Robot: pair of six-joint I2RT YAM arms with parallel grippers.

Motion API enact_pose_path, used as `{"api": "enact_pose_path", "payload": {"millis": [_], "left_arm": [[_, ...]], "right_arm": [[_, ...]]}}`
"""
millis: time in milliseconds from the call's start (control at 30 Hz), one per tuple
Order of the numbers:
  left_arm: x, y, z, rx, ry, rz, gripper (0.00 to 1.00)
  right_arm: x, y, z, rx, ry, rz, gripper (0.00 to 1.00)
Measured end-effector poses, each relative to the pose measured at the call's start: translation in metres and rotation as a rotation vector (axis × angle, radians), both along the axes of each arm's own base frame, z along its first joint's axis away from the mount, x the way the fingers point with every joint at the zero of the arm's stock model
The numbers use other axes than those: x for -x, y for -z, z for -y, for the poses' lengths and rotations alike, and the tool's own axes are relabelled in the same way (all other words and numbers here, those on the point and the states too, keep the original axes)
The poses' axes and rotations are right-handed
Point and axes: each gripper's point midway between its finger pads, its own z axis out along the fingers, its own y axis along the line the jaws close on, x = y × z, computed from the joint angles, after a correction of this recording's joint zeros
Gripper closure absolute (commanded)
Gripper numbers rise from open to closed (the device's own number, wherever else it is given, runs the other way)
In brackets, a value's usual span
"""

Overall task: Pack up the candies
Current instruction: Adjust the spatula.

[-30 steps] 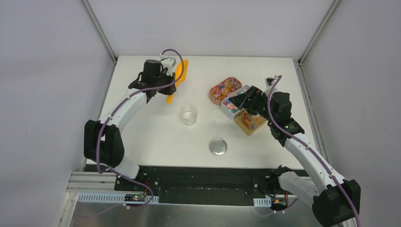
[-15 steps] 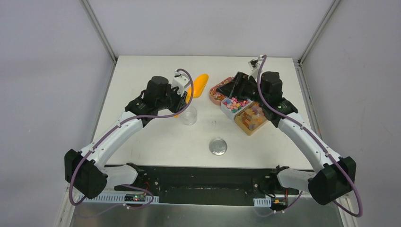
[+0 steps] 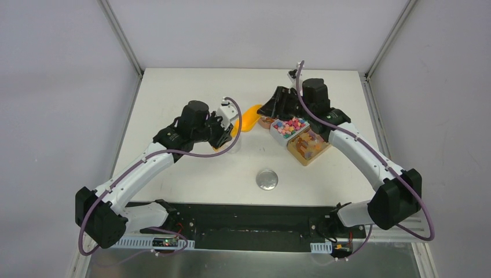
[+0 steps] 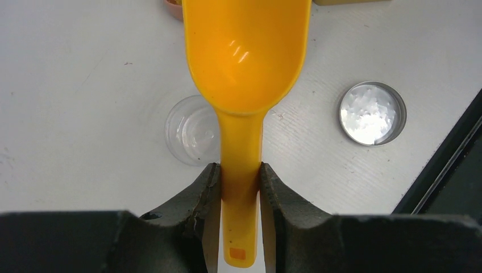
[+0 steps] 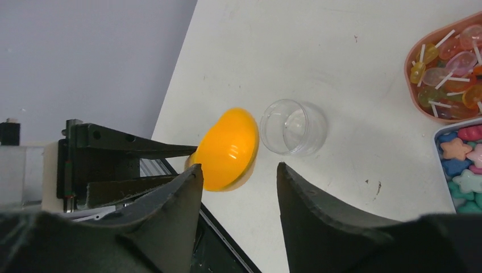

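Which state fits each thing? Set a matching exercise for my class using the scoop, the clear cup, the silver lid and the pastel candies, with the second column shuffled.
Things
1. orange scoop
2. clear cup
3. silver lid
4. pastel candies

States
A. heaped in a white tray
B. lying flat on the table, apart from the cup
C. clamped by its handle in the left gripper
D. standing upright, empty

Pairs: 1-C, 2-D, 3-B, 4-A

The scoop (image 4: 247, 68) was glossy orange-yellow, the round lid (image 4: 372, 112) mottled silver, the cup (image 4: 192, 136) clear and the worktop (image 3: 191, 168) white. The candies (image 3: 291, 125) were pink, blue, yellow, red and amber.
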Motion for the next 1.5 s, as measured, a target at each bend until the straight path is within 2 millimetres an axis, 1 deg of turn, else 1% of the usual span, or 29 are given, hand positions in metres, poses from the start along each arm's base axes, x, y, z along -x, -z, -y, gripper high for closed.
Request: {"api": "enact_pose_path", "payload": {"millis": [133,167,267,367,400,433,533,567,633,767,867,967,1100,1233,1333,1433,1500], "left_arm": [[0.003,0.001,0.003,-0.025,0.056,0.032,1.0],[0.003,0.001,0.003,-0.03,0.066,0.04,1.0],[0.005,-0.001,0.002,-0.043,0.098,0.071,1.0],[0.005,-0.005,0.0,-0.056,0.117,0.105,1.0],[0.006,-0.006,-0.001,-0.061,0.122,0.117,1.0],[0.006,-0.008,-0.002,-0.064,0.126,0.129,0.9],[0.006,-0.017,-0.007,-0.067,0.111,0.166,0.47],[0.007,-0.02,-0.008,-0.064,0.102,0.175,0.39],[0.007,-0.029,-0.012,-0.057,0.08,0.202,0.31],[0.009,-0.049,-0.021,-0.027,0.032,0.258,0.23],[0.013,-0.069,-0.027,0.006,0.007,0.318,0.19],[0.017,-0.091,-0.034,0.048,-0.017,0.385,0.17],[0.024,-0.117,-0.037,0.122,-0.033,0.464,0.16],[0.028,-0.132,-0.039,0.168,-0.036,0.513,0.16],[0.029,-0.138,-0.038,0.195,-0.037,0.531,0.16],[0.032,-0.145,-0.033,0.236,-0.018,0.552,0.17],[0.035,-0.154,-0.03,0.267,0.002,0.575,0.17]], "right_arm": [[-0.002,0.013,0.0,0.033,0.002,-0.032,0.59],[-0.003,0.016,0.0,0.039,0.002,-0.04,0.63],[-0.003,0.024,0.0,0.054,-0.002,-0.058,0.78],[-0.003,0.027,0.0,0.06,-0.002,-0.066,0.98],[-0.003,0.026,0.0,0.055,0.003,-0.073,1.0],[-0.003,0.026,0.0,0.049,0.007,-0.078,1.0],[-0.003,0.022,-0.003,0.021,0.012,-0.09,1.0],[-0.004,0.02,-0.004,0.01,0.012,-0.089,1.0],[-0.003,0.019,-0.006,-0.017,0.002,-0.085,1.0],[0.001,0.026,-0.007,-0.068,-0.011,-0.132,1.0],[0.003,0.029,-0.003,-0.121,-0.005,-0.172,1.0],[0.005,0.025,0.004,-0.209,0.008,-0.205,1.0],[0.007,0.013,0.011,-0.353,0.019,-0.236,1.0],[0.011,0.009,0.011,-0.454,0.0,-0.253,1.0],[0.021,0.0,0.008,-0.532,-0.039,-0.306,1.0],[0.026,-0.011,0.006,-0.583,-0.082,-0.321,1.0],[0.029,-0.015,0.005,-0.62,-0.109,-0.329,1.0]]}}
